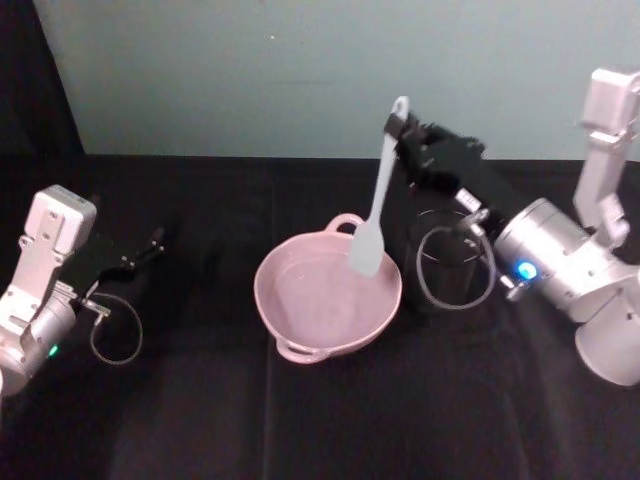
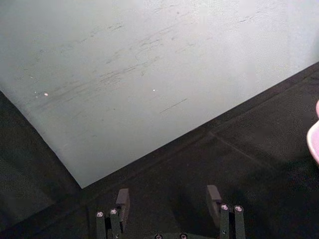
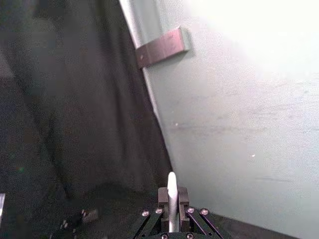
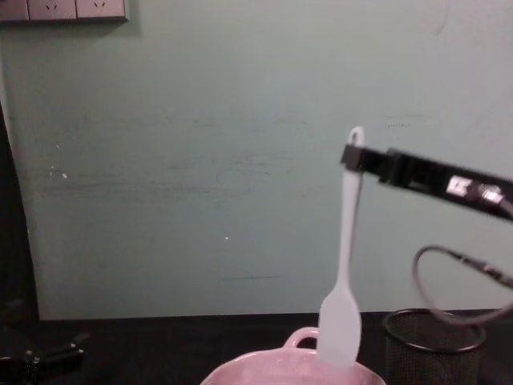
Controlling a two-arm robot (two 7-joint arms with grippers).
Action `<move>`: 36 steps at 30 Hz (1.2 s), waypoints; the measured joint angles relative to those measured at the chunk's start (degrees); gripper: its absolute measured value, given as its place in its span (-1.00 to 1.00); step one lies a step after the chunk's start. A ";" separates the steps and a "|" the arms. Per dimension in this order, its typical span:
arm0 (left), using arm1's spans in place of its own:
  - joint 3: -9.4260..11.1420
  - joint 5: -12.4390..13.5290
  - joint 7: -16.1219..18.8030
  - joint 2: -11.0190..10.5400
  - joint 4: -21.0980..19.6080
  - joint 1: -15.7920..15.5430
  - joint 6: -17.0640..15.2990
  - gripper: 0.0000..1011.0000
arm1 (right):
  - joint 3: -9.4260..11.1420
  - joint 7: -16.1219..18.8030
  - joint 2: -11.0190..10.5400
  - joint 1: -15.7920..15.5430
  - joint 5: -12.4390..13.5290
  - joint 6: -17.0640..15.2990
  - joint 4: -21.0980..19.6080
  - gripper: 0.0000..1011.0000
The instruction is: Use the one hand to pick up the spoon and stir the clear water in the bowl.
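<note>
Right gripper point(image 1: 395, 122): we found it raised at about 1 o'clock from the bowl, clamped on the top of the spoon's handle. In the right wrist view its fingers point(image 3: 182, 195) pressed the handle from both sides.
Spoon point(image 1: 378, 195): it hung nearly upright with the scoop down, and the hole at its tip stood just above the grip.
Scoop: it lay over the bowl's 2 o'clock side. We could not tell whether it touched the water point(image 1: 315, 290).
Bowl point(image 1: 262, 300): the pink bowl sat at the middle of the black table point(image 1: 200, 420), with one loop handle at 12 o'clock on its rim.
Mesh cup point(image 1: 450, 265): it stood just beside the bowl at 3 o'clock.
Left gripper point(image 1: 155, 240): we saw it low over the table at 9 o'clock, well apart from the bowl. Its fingers point(image 2: 122, 198) were spread and held nothing.
</note>
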State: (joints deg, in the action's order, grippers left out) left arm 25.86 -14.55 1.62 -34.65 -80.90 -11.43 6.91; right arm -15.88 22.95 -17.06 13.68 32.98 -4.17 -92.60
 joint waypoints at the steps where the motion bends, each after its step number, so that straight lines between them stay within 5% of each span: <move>1: 0.00 0.00 0.00 0.00 0.00 0.00 0.00 1.00 | 0.40 -0.26 -0.19 -0.04 0.54 -0.40 -0.44 -0.77; 11: 0.00 0.00 0.00 0.00 0.00 0.00 0.00 1.00 | 7.63 -3.40 -1.96 -0.62 9.81 -4.52 -2.79 -0.77; 18: 0.00 0.00 0.00 0.00 0.00 0.00 0.00 1.00 | 10.23 -4.88 -2.97 -1.15 13.47 -5.46 -1.29 -0.77; 36: 0.00 0.00 0.00 0.00 0.00 0.00 0.00 1.00 | 7.83 -3.92 -3.76 1.56 15.73 -3.15 8.21 -0.77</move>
State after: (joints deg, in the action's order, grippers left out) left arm 25.87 -14.55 1.62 -34.65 -80.90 -11.43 6.91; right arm -8.05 19.02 -20.82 15.24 48.71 -7.32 -84.39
